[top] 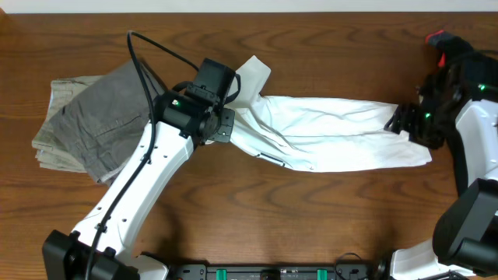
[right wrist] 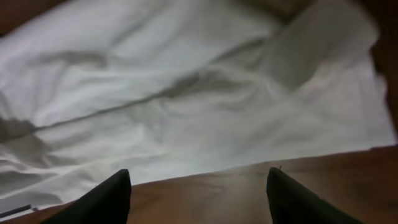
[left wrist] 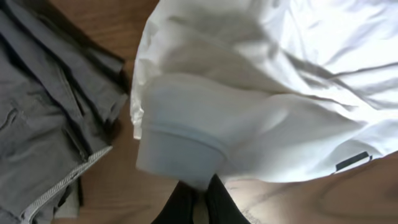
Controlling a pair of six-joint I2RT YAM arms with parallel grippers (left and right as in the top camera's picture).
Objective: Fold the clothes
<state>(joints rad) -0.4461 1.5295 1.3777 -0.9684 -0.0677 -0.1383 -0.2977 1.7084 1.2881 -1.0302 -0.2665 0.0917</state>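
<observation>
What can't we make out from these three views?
- Overhead: where the left gripper pinches the T-shirt is hidden under that arm's own wrist.
- Overhead: the dark right gripper covers the T-shirt's right end, so contact there is unclear.
- Left wrist: the label is too small to read, and the trousers are cut off by the left edge.
- Right wrist: the fabric folds are blurred.

Desk (top: 311,225): 1. Garments: 4, namely 1 white T-shirt (top: 334,128), 1 pair of grey trousers (top: 85,117), 1 beige folded garment and 1 black garment. Robot arms: 2, namely 1 left arm (top: 140,175) and 1 right arm (top: 476,132). Fingers: 2 per arm, shown as left fingers (left wrist: 180,208) and right fingers (right wrist: 102,199). Black label (left wrist: 352,160) on the T-shirt: 1.
</observation>
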